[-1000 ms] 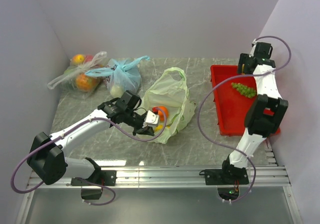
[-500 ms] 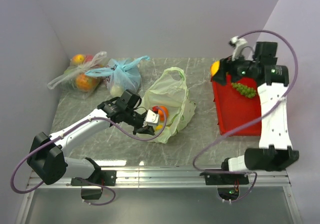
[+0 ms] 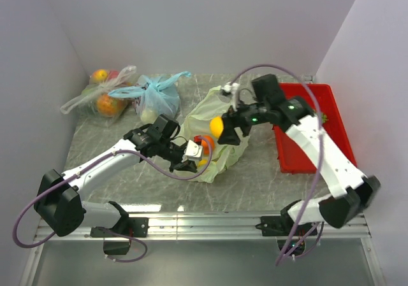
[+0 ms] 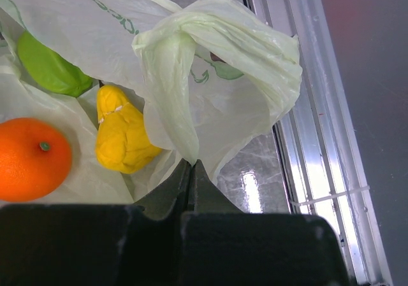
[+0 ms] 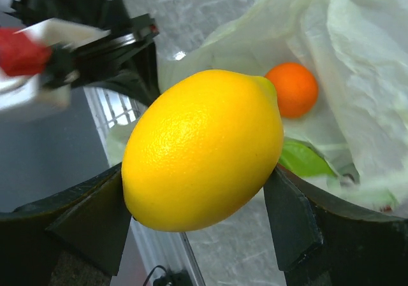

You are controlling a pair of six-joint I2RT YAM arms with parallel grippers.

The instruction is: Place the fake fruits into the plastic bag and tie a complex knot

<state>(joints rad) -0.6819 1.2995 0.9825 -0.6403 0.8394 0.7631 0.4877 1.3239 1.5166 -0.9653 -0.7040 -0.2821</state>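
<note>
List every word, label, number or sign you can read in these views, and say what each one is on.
Green print on the plastic bag: curved lettering, cut off and wrinkled, not readable.
Green mark at the bag's fold: partly hidden, not readable.
The lemon and the red tray: no text seen.

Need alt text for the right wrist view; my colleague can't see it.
The right claw grips a yellow lemon above the open pale green bag. Inside the bag lie an orange ball and a green piece.
</note>
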